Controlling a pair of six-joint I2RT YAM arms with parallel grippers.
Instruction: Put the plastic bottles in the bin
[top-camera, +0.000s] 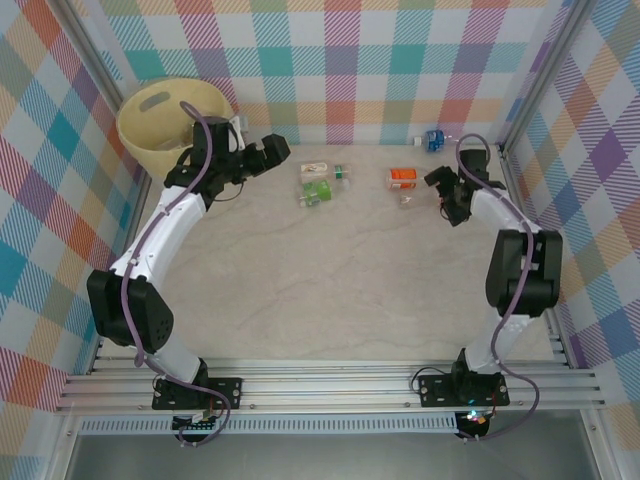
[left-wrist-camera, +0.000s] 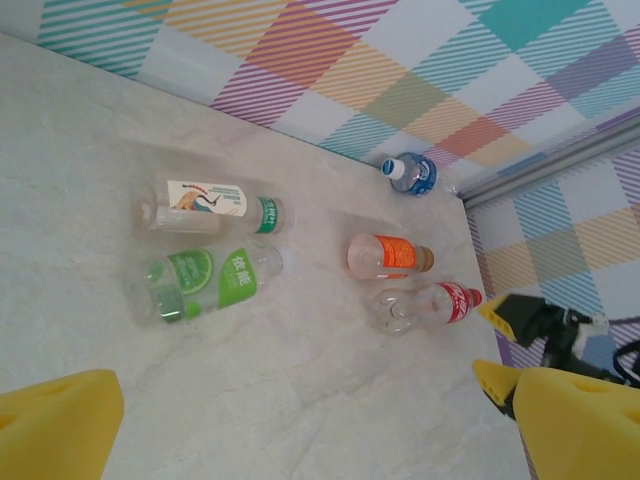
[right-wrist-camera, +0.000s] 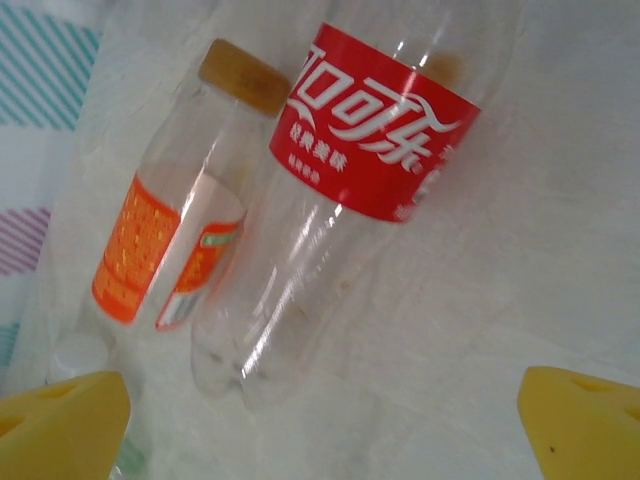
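Fingers (right-wrist-camera: 60, 425) of right gripper (right-wrist-camera: 320, 430) stood wide apart, pointed at red-label cola bottle (right-wrist-camera: 340, 220), far right beside orange-label bottle (right-wrist-camera: 165, 250). Best straddle its body squarely before closing. Left gripper (top-camera: 277, 150) also agape near far-left bin (top-camera: 140, 130).

You had on hand:
- One table (top-camera: 330, 300), flat, with a pale marble-look top.
- Walls (top-camera: 340, 60) at the table's left, far and right sides, plaid in teal, orange, purple and yellow.
- Aluminium rails (top-camera: 330, 388), several, laid crosswise along the table's near edge.
- Metal posts (top-camera: 548, 70), one at each far corner where the walls met.
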